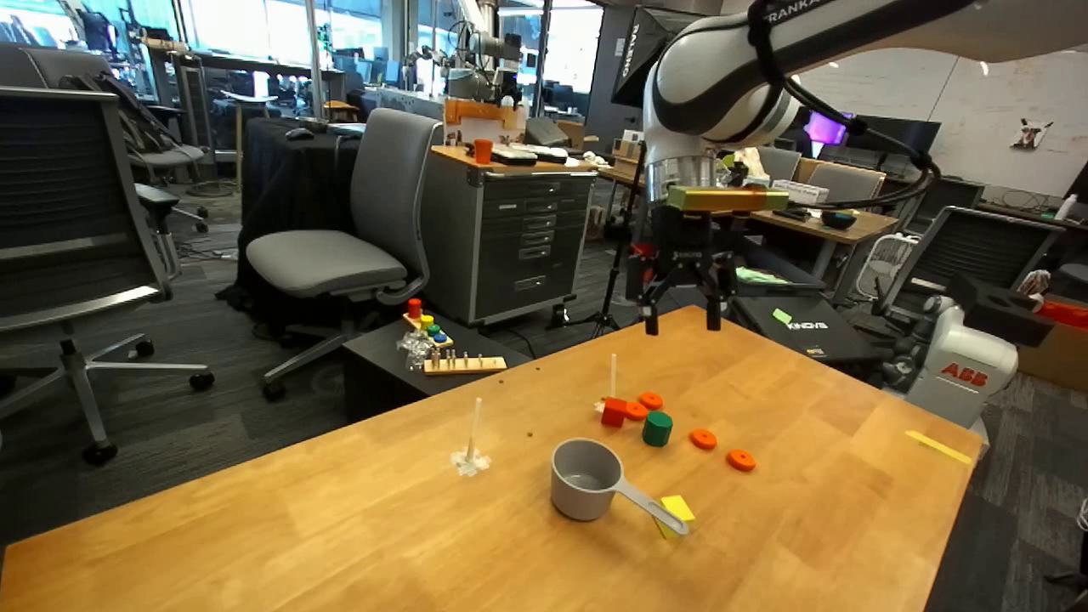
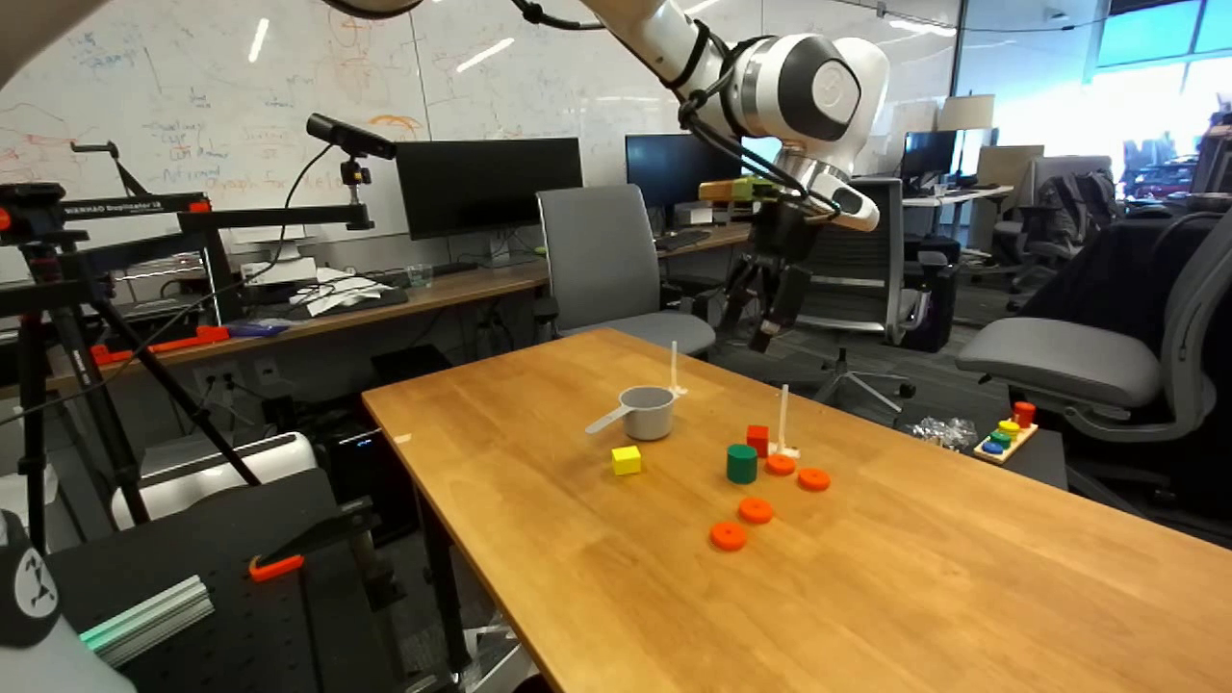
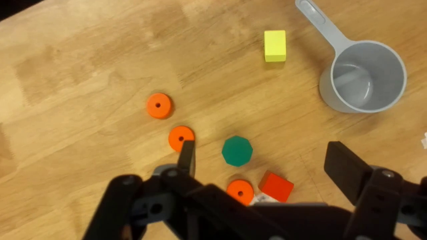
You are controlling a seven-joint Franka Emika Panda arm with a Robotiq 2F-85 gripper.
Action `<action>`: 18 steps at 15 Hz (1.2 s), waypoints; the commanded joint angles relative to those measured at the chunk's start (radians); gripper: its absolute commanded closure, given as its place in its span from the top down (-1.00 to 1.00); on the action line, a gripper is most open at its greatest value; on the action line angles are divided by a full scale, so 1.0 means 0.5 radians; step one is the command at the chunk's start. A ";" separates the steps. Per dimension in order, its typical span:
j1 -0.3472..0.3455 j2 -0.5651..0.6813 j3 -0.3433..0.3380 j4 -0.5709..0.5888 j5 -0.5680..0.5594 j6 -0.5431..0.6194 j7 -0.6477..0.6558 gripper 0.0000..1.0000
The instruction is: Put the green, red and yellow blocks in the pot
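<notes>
Fingers (image 3: 347,171) are spread wide, nothing grasped; the green block (image 3: 237,151), just below wrist-view centre, should be centred between them before any lowering.

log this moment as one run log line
gripper: open, nothing held, above table | green block, red block, yellow block: on table | pot: upright, no blocks inside

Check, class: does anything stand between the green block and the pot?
Nothing visible does: in the wrist view, the red block beside the green block lies off the straight line to the pot.
</notes>
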 commanded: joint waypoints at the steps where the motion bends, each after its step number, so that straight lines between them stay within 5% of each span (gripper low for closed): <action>1: -0.044 0.048 0.067 -0.008 0.168 0.341 0.081 1.00; 5: -0.035 0.128 0.083 -0.076 0.265 0.667 0.124 1.00; 18: -0.040 0.016 0.007 -0.484 0.286 0.915 0.616 1.00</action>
